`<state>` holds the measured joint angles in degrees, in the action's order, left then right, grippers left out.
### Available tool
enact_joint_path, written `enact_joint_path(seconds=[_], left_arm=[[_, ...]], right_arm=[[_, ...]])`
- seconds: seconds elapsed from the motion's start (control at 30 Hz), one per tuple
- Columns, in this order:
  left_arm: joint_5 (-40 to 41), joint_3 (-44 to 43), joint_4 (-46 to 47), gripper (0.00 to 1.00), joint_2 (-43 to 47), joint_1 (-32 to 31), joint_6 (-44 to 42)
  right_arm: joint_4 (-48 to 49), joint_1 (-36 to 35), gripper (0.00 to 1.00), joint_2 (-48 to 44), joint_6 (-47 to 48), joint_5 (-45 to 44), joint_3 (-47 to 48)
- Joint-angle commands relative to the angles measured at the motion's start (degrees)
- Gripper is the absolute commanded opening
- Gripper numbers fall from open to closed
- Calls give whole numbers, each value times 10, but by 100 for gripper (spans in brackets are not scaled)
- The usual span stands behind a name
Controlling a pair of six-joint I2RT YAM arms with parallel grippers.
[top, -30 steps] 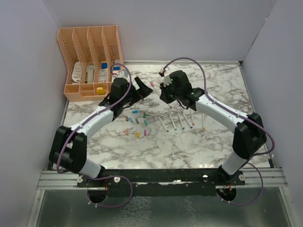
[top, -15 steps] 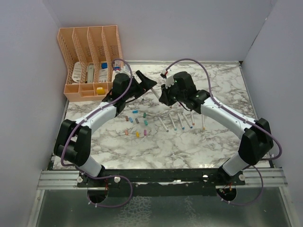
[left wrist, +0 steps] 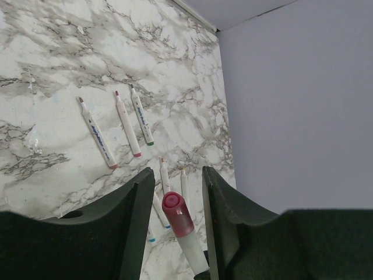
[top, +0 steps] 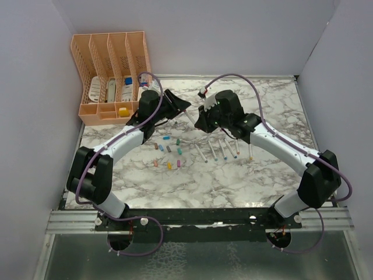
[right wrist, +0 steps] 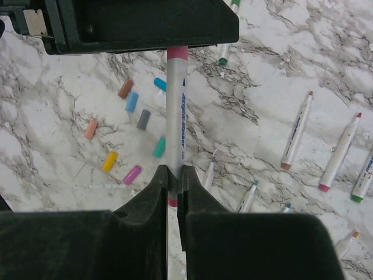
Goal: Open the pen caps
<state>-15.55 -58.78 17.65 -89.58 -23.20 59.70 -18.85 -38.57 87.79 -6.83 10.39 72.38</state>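
Above worktop [top: 233, 175] centre, R jaws clenched on white pen [right wrist: 175, 116] barrel. L jaws straddle its pink cap [left wrist: 175, 213] w/ small gaps either side, not gripping. Loose caps [top: 169, 153] & bare-tipped pens [top: 224, 150] lie on marble below.

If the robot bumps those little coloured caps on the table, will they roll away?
Probably. The caps are short round tubes lying on their sides, so a nudge would likely roll them. They look tiny and plastic, so probably very light. The table looks smooth, so they might slide.
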Motion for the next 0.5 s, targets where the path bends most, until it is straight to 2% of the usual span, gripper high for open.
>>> enact_joint_path(seconds=[0.0,0.23,0.3,0.4,0.47], left_arm=[[-15,-7,27,38,5,2,2],[-27,1,35,14,4,2,4],[-32,3,38,1,3,2,6],[-36,5,39,0,4,2,5],[-38,7,40,0,7,1,5]], right_arm=[[11,-4,1,-24,2,10,-5],[14,-4,1,-25,2,7,-8],[15,-4,1,-26,2,3,-8],[17,-4,1,-26,2,-3,-5],[13,-4,14,-24,2,-8,0]])
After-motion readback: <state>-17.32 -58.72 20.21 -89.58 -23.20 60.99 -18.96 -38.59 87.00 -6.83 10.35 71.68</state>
